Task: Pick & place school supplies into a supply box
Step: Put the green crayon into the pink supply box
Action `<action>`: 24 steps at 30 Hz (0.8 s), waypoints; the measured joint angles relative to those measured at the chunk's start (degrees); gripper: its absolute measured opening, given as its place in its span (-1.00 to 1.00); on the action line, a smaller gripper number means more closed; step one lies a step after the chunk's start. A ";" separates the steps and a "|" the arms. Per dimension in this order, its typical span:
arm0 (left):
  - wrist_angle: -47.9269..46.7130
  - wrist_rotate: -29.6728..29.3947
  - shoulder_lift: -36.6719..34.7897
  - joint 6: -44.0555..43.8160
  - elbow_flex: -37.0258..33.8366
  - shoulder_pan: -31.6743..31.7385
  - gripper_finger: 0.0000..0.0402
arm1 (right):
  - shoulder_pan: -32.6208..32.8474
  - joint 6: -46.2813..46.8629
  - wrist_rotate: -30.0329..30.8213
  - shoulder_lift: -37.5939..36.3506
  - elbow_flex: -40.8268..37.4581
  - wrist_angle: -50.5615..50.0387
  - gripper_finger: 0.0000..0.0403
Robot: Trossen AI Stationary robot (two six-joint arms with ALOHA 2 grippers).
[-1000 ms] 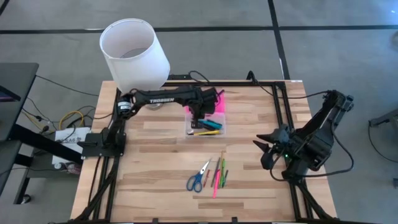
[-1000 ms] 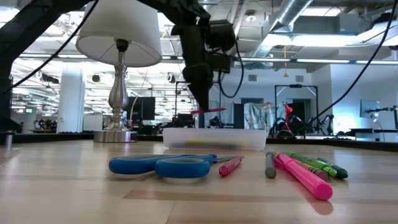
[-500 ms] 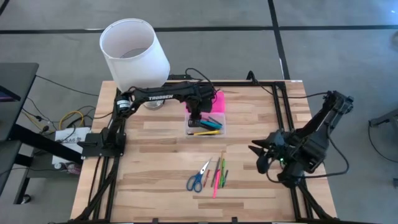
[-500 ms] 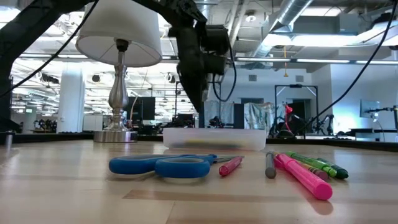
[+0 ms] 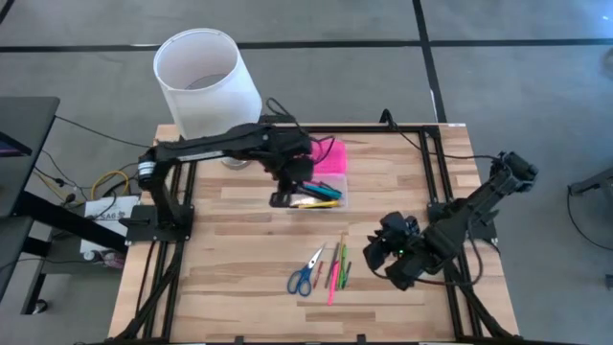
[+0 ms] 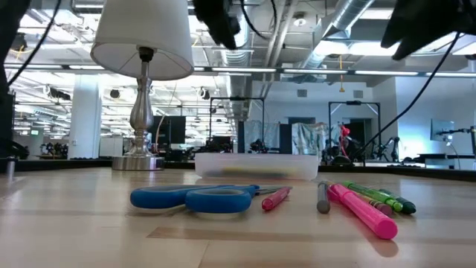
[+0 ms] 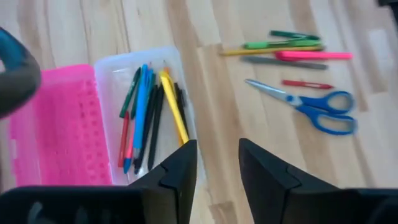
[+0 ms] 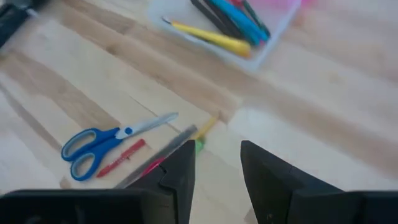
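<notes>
The supply box, a clear base point(image 5: 324, 195) with an open pink lid point(image 5: 331, 155), lies on the table's far half. Several pens lie in the base point(image 7: 147, 118). Blue-handled scissors point(image 5: 304, 274) and several markers point(image 5: 336, 267) lie flat on the near middle of the table. My left gripper point(image 5: 282, 198) hangs open and empty above the box's left near corner point(image 7: 217, 167). My right gripper point(image 5: 385, 253) is open and empty, hovering just right of the loose markers point(image 8: 217, 169). In the low view both grippers show only at the top edge.
A lamp with a white shade point(image 5: 205, 79) stands on its metal foot point(image 6: 138, 159) at the table's far left corner, close behind my left arm. Bare wood lies left of the scissors and between the box and the markers point(image 5: 239, 235).
My left gripper held a pink pen over the box a second ago, dipped into the box, then rose and drew back toward the left and near; the pen is no longer in its fingers. My right gripper has moved from the right edge toward the loose markers.
</notes>
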 joint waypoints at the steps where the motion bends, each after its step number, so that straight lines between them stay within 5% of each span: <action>1: -1.12 -0.05 -1.40 -0.30 -0.05 -0.19 -0.45 | -0.52 1.50 -1.13 0.38 0.00 0.15 -0.40; 13: -8.74 -3.28 -18.26 -6.21 -0.10 -2.54 -0.47 | -5.45 8.15 -18.60 9.10 0.01 15.78 -0.40; 24: -6.82 -15.34 -33.54 -12.61 -0.14 -10.78 -0.47 | -5.92 19.62 -18.63 11.82 0.02 17.25 -0.40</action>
